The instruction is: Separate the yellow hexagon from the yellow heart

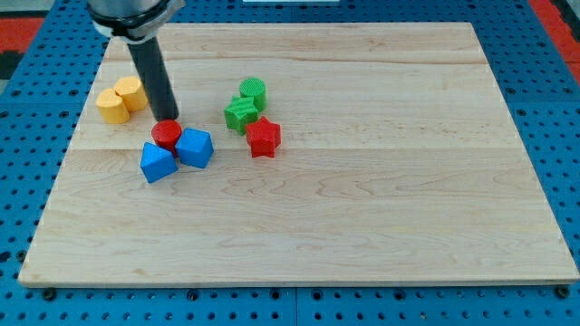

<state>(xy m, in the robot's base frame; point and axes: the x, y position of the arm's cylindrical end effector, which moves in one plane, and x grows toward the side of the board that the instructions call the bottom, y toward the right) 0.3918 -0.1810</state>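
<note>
The two yellow blocks sit touching near the view's left edge of the wooden board: one (pixel 131 92) at upper right of the pair, the other (pixel 112 106) at lower left. I cannot tell which is the hexagon and which the heart. My tip (pixel 168 119) is to the right of and slightly below them, apart from them by a small gap. It stands just behind the red cylinder (pixel 166 135), touching or nearly touching it.
Two blue blocks (pixel 157 162) (pixel 195 148) sit against the red cylinder. A green cylinder (pixel 253 91), a green star (pixel 241 113) and a red star (pixel 264 137) cluster right of the tip. The board (pixel 362 181) lies on a blue pegboard.
</note>
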